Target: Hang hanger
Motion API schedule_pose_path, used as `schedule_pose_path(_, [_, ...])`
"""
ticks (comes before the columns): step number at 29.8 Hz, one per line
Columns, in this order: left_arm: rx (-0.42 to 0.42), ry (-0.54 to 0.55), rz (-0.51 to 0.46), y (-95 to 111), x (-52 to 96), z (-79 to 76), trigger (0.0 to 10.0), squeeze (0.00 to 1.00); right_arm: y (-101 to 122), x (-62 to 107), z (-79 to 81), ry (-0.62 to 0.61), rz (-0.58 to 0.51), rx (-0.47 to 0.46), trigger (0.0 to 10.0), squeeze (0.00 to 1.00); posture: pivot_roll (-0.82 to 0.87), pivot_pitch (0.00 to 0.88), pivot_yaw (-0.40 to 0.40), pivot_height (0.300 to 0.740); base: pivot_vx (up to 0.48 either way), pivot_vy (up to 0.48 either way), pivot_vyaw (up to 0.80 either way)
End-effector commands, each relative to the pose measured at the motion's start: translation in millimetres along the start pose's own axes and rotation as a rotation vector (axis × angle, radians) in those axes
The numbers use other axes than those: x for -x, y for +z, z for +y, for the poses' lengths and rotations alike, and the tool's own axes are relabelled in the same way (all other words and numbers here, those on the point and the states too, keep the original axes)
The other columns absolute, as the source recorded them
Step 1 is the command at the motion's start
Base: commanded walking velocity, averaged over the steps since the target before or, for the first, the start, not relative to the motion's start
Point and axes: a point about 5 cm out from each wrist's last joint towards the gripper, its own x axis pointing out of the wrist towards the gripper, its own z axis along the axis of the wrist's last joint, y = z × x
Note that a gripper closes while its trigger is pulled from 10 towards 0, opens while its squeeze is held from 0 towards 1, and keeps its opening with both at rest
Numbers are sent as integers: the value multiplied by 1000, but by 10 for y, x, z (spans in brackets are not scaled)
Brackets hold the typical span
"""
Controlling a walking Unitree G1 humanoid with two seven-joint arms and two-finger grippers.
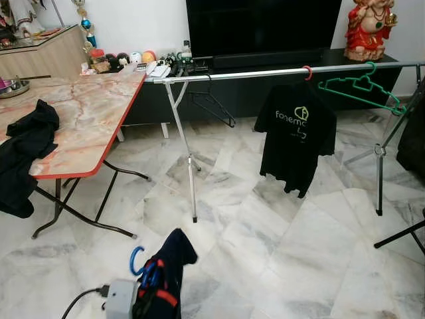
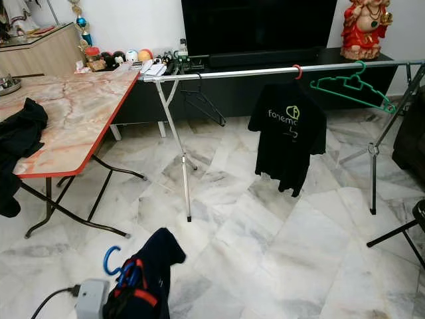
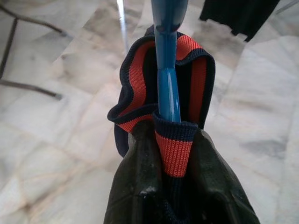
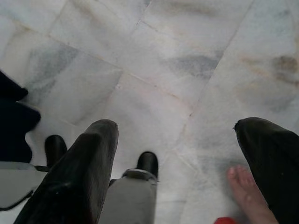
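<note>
Fingers of the left hand [image 3: 180,154] are closed on a blue hanger [image 1: 137,260] wearing a navy shirt [image 1: 174,256] with an orange-striped collar, held low over the marble floor [image 1: 265,226], well short of the silver clothes rail [image 1: 265,72]. On that rail hang a black hanger [image 1: 211,105], a black T-shirt [image 1: 297,129] and a green hanger [image 1: 362,86]. A marble-patterned worktop [image 1: 86,119] stands to the left. The right hand [image 4: 177,154] is spread wide, pointing at the floor.

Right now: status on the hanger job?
Left gripper shut on blue hanger with navy shirt, held low. Right gripper open over floor, moving. Rail ahead, not reached; black tee, green hanger, black hanger on it.
</note>
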Motion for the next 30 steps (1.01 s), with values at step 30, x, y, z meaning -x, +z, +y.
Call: schedule_pose_path(30, [25, 57, -123, 452, -173, -78, 10000, 0, -40, 8, -44, 18, 28, 69, 10000, 0, 28, 60, 49, 740, 360, 0, 0])
